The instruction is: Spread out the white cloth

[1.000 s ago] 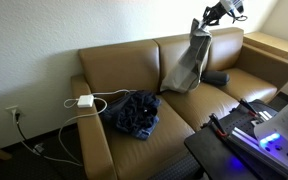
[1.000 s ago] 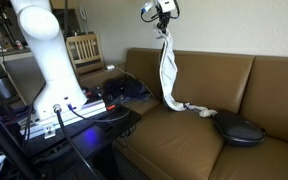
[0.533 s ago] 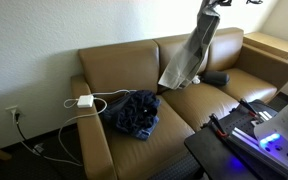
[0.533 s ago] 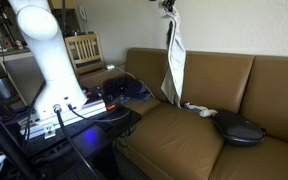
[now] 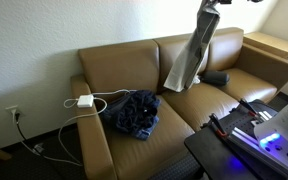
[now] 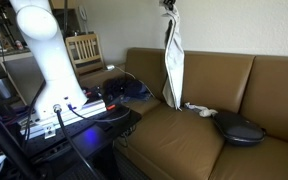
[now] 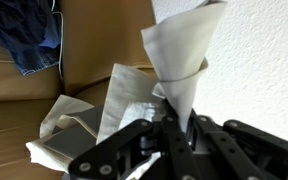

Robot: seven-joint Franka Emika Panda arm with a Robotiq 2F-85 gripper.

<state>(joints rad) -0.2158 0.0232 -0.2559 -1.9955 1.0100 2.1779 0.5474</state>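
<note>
The white cloth (image 5: 192, 55) hangs in a long fold from my gripper (image 5: 212, 4), high above the brown couch (image 5: 134, 60). In the other exterior view the cloth (image 6: 171, 60) hangs from the gripper (image 6: 168, 4) at the frame's top edge; its lower end sits just above the seat. In the wrist view the gripper (image 7: 174, 125) is shut on a pinched corner of the cloth (image 7: 179, 60), and the rest hangs down toward the couch seat.
A dark blue garment (image 5: 134, 112) lies on one couch seat. A white charger with cable (image 5: 84, 101) lies on the armrest. A dark pouch (image 6: 238, 128) lies on the seat near the cloth. The robot base (image 6: 49, 60) and a cluttered table (image 5: 246, 135) stand in front.
The gripper has risen with the cloth, lifting its lower end off the couch seat. In the last half second it barely moved.
</note>
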